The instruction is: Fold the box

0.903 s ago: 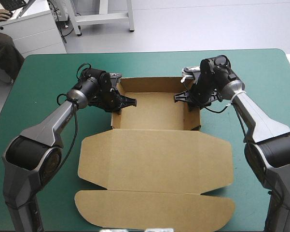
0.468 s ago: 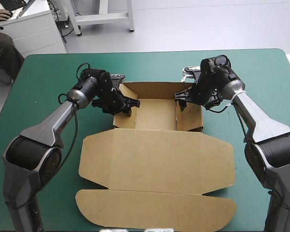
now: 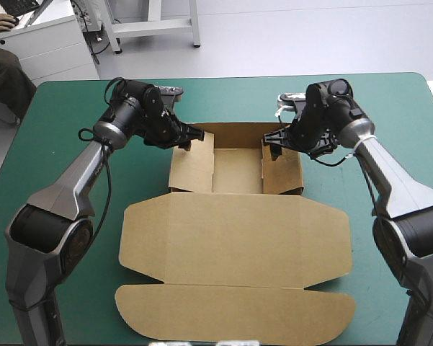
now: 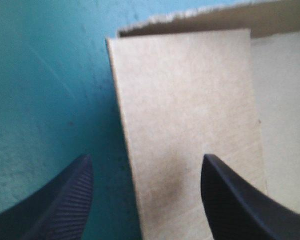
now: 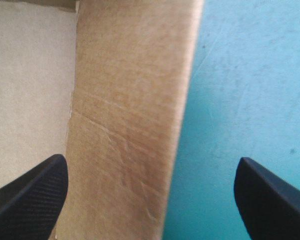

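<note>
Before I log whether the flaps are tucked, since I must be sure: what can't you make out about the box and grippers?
High view: whether the left gripper and right gripper touch the box; their own bodies cover the fingertips.
Left wrist view: the left flap's end nearest the gripper, cut off between its open fingers.
Right wrist view: the right flap's end nearest that gripper, cut off likewise.

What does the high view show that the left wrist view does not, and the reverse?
Only the high view: the whole box, its lid flat toward the near edge, and the right end effector. Only the left wrist view: the left end effector is open, its black fingers apart with the edge of the left wall between them. Both: that wall and the teal-green cover.
</note>
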Controlling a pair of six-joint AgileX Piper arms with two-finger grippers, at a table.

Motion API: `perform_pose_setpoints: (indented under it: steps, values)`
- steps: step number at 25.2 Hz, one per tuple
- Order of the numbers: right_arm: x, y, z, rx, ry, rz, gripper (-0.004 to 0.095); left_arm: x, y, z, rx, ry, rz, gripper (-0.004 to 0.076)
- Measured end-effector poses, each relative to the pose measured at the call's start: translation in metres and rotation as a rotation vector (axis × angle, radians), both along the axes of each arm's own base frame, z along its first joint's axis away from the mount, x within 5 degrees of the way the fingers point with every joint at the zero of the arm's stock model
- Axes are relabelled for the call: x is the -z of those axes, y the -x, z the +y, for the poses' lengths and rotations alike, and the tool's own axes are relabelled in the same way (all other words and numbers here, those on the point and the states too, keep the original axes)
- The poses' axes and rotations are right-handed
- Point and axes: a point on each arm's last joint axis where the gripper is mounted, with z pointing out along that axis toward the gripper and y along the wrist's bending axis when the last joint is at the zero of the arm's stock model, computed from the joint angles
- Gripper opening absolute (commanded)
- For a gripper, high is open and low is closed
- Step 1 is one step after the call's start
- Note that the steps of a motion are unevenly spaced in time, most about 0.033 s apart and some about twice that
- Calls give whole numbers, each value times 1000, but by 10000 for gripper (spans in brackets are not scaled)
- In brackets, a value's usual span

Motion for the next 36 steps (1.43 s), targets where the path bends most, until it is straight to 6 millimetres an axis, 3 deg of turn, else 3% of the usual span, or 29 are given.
perform_pose_setpoints:
  steps: [9, 12, 14, 15, 16, 20, 25, 26, 29, 31, 34, 36]
  values:
    - [-72, 37, -27, 16, -37, -180, 832, -69, 6, 4, 4, 62, -196, 416]
    - [-88, 49, -29, 10, -57, -217, 832, -82, 13, 7, 27, 67, -229, 291]
    - [-96, 55, -30, 8, -62, -237, 832, -90, 18, 9, 40, 68, -250, 124]
    - [-99, 58, -31, 7, -65, -248, 832, -93, 21, 10, 48, 68, -259, -3]
    - [-103, 63, -33, 0, -64, -259, 832, -103, 28, 11, 71, 79, -282, 0]
    - [-103, 76, -36, -24, -51, -257, 832, -123, 44, 15, 108, 109, -329, 0]
    - [-85, 86, -39, -46, -24, -196, 832, -154, 71, 26, 127, 130, -411, 0]
    - [-79, 85, -39, -51, -17, -177, 832, -163, 85, 32, 132, 133, -434, 0]
    - [-75, 83, -37, -54, -30, -168, 832, -169, 116, 47, 140, 107, -442, 0]
    - [-71, 78, -34, -52, -54, -174, 832, -170, 148, 62, 173, 72, -457, 0]
    - [-54, 62, -27, -49, -74, -140, 832, -163, 203, 87, 201, 39, -473, 0]
    - [-42, 51, -23, -38, -86, -124, 832, -157, 228, 98, 200, 35, -481, 0]
